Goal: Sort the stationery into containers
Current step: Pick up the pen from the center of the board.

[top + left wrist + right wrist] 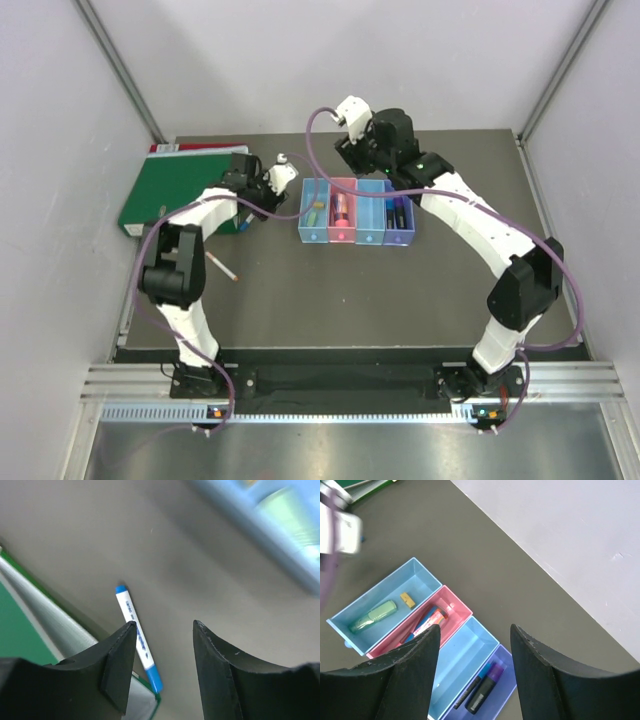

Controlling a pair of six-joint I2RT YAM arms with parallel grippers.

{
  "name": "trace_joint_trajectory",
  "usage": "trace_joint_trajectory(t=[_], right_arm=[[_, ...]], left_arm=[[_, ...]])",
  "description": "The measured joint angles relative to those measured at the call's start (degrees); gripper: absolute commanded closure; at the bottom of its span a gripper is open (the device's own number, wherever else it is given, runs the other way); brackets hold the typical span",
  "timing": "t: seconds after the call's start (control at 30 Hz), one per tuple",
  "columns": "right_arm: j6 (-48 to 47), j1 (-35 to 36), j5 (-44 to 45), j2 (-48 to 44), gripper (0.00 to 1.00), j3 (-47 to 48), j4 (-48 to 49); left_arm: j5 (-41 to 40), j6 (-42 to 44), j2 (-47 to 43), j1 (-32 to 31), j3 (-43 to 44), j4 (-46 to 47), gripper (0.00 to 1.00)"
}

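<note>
White pen (129,607), blue ends, blue print; left claw (164,623) and right claw (475,626) spread, empty.

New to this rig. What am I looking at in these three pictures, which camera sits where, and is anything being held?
Two robot arms bolted to a table, each ending in a two-finger tool. The wide picture comes from a fixed camera above and behind them. The other two come from cameras on the wrists, so the black shapes at the bottom are that arm's own fingers. On the table lie a green binder, a row of four bins and a loose pen. The left tool is open and empty, near a blue pen beside the binder. The right tool, also open and empty, hangs over the bins, which hold a green marker among other items.
</note>
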Motion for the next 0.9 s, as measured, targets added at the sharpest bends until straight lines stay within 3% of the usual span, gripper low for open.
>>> trace_joint_trajectory(t=[0.2, 0.33, 0.63, 0.9], right_arm=[[0.0, -0.28, -0.07, 0.0, 0.42, -0.09, 0.13], [0.02, -0.55, -0.15, 0.0, 0.42, -0.96, 0.59], [0.07, -0.7, -0.61, 0.0, 0.42, -1.51, 0.66], [0.2, -0.76, -0.74, -0.55, 0.42, -1.6, 0.59]], left_arm=[[-9.77, -0.2, 11.52, -0.28, 5.49, 0.17, 0.47], [-13.07, -1.33, 12.81, -0.52, 8.9, 0.24, 0.47], [-15.15, -2.91, 14.25, -0.94, 11.02, -2.14, 0.45], [-14.64, -2.62, 18.51, -0.72, 19.41, -13.16, 0.45]])
